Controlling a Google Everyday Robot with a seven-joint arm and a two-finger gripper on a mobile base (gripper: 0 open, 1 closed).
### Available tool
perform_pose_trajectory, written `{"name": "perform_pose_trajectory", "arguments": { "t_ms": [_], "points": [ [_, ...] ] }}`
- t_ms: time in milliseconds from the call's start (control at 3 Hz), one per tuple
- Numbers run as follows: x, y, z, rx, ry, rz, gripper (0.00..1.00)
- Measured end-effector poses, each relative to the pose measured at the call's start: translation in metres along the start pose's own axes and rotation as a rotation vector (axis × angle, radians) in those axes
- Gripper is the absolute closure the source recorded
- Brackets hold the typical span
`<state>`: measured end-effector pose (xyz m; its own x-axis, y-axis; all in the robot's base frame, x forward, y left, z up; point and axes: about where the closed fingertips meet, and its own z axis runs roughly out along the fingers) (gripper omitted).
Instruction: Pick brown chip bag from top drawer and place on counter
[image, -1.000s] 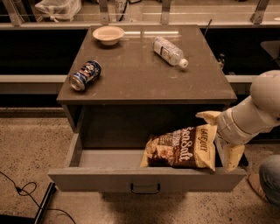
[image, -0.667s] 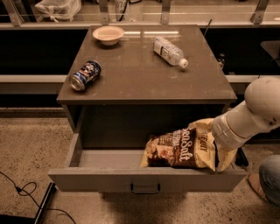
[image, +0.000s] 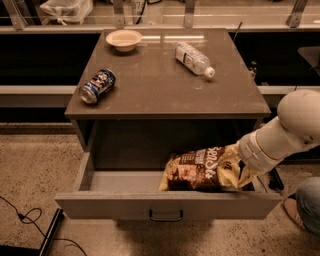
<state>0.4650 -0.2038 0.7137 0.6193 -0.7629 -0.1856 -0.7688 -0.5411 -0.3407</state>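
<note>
gripper: sat at right end of the top drawer, masked by own white wrist and the bag's pale end
brown chip bag: right end covered by wrist; lower edge sunk behind drawer front; lettering only partly readable
top drawer: right half of floor hidden under bag; right wall lost behind arm
arm: cut off by right edge
can: print too small to read
bottle: label unreadable
blue fabric shape: clipped by right edge, could not tell what
cable: ran off left edge
white sack: cropped by top edge
</note>
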Motion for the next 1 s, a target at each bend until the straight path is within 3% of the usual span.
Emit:
{"name": "perform_pose_trajectory", "arguments": {
  "t_ms": [333, 667, 1000],
  "points": [
    [-0.031, -0.008, -0.012, 0.092, -0.041, -0.125, 0.95],
    [-0.070, -0.015, -0.033, 0.208, -0.112, -0.235, 1.00],
    [-0.117, -0.027, -0.090, 0.356, -0.156, -0.347, 1.00]
  ]
}}
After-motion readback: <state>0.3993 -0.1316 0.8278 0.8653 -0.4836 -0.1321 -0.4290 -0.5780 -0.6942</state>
